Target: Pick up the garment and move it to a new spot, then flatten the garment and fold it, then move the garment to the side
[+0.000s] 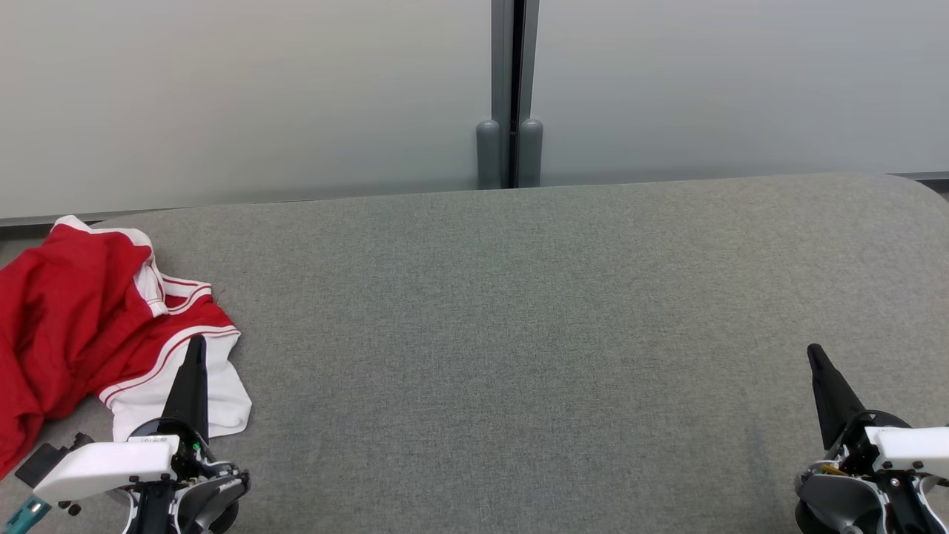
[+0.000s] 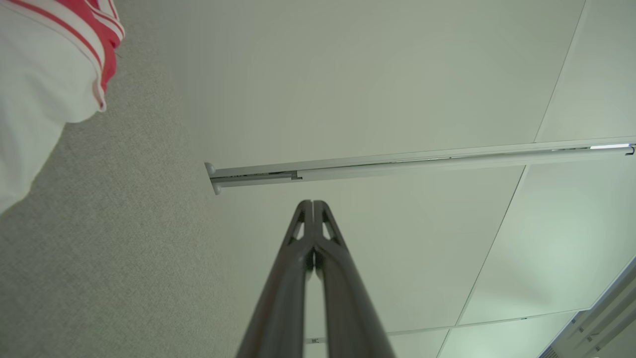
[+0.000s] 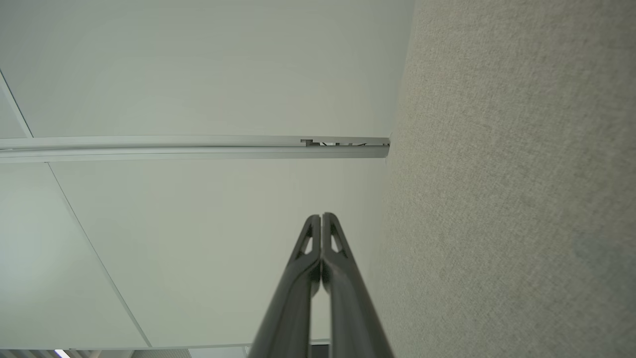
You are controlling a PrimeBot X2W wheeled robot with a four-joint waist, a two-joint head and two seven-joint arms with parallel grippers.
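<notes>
At lower left, left gripper (image 1: 197, 343), its two long dark fingers pressed together into one point, nothing between them. Poised low in front of the near corner of a crumpled red garment (image 1: 67, 311) with white striped trim, the white hem just beside the fingertips and the red bulk spreading away to the gripper's left. From the left wrist, the same closed tips (image 2: 313, 204) aimed past the cloth (image 2: 39, 74), off to their upper left and apart from them.

At lower right, right gripper (image 1: 814, 350), likewise shut and empty, well apart from the garment, with bare grey upholstered surface (image 1: 519, 334) on every side of it. From the right wrist, closed tips (image 3: 322, 216) beside that same grey weave.

Beyond both grippers, pale frosted wall panels (image 1: 259, 96) joined by a grey post (image 1: 510, 89).

Probably a resting pose ahead of the first step — arms parked low and matched, jaws closed for want of anything to hold. Garment heaped at the far left margin, hence the call to carry it toward the open middle, with room there for flattening and folding. Nearest the left gripper, so likely that arm's job — fingers to part before any pinch on the hem.
</notes>
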